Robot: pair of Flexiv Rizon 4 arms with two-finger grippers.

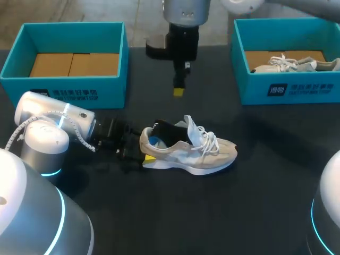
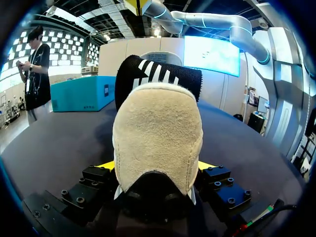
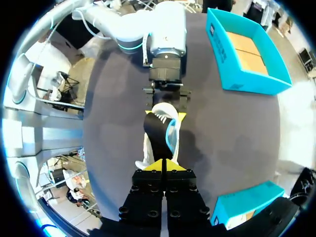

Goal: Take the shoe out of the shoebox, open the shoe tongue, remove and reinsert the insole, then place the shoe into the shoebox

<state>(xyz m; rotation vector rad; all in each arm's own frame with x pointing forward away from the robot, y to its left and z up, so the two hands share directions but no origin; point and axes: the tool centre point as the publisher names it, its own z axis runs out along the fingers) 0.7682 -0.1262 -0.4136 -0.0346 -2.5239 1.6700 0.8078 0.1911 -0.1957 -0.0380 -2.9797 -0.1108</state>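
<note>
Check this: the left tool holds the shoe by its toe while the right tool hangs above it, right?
Not quite. The left tool grips the shoe by its heel, not its toe, as the left wrist view shows. The right tool does hang above it.

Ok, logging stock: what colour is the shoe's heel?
The heel is beige; clearest in the left wrist view.

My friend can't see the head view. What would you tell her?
The left gripper is shut on the heel of a beige shoe resting on the table. The right gripper hangs shut above it. A teal left shoebox and right shoebox stand behind.
</note>
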